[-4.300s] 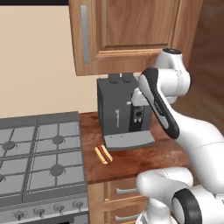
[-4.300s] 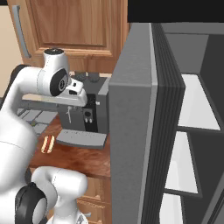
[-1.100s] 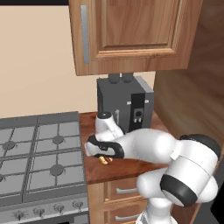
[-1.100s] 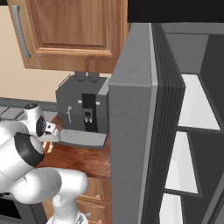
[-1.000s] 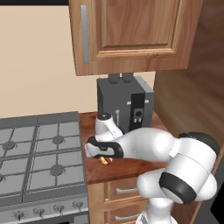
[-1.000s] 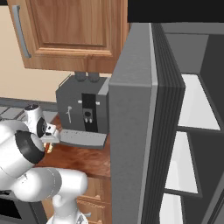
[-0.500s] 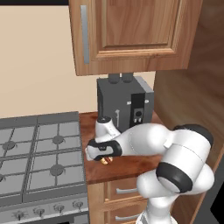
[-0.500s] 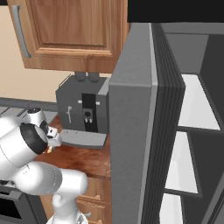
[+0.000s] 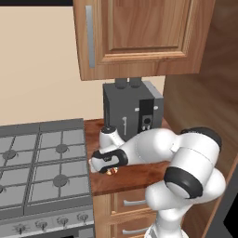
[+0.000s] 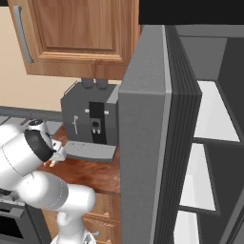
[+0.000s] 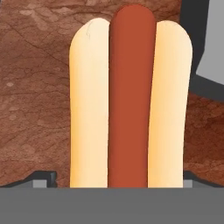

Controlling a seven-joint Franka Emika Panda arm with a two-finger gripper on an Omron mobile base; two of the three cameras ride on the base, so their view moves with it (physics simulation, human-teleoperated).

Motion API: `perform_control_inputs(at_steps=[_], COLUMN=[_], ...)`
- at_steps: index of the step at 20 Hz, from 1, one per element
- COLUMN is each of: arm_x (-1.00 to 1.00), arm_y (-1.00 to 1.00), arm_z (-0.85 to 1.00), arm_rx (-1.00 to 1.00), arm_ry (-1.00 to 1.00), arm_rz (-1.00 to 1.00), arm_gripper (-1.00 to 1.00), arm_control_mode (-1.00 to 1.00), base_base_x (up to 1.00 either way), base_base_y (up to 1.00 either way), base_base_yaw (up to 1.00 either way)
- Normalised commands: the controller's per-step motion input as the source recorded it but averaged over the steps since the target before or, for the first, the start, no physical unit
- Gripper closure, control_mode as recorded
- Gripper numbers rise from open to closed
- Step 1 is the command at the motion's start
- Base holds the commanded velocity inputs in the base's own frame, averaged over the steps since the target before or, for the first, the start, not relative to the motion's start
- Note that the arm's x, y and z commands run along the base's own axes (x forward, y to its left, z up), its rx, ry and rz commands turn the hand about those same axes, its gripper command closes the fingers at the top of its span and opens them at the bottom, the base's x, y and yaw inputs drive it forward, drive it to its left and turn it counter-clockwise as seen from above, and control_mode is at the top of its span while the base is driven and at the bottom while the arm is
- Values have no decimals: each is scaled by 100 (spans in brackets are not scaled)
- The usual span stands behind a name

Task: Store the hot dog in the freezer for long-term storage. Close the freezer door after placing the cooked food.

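Your arm [image 9: 153, 146] is glossy white, built from fat rounded links, no cables or screws showing. Joints are dark: a black band rings the big elbow [image 9: 193, 162], another dark collar [image 9: 110, 158] sits just behind the gripper [image 9: 109, 171]. Small round dark cap [image 9: 109, 134] above the wrist. From the right base view, same white shells, dark joint disc [image 10: 37, 144], a white lower link [image 10: 57, 193] running down to the base.
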Motion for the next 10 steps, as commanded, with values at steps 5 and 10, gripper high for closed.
perform_control_inputs(at_steps=[5,10], arm_x=[0,0], arm_y=[0,0], arm_z=[-43,-16], arm_rx=[-1,0], arm_ry=[1,0], arm_rz=[0,0], arm_gripper=[-100,-100], arm_control_mode=[-100,-100], base_base_x=[0,0], base_base_y=[0,0], base_base_yaw=[0,0])
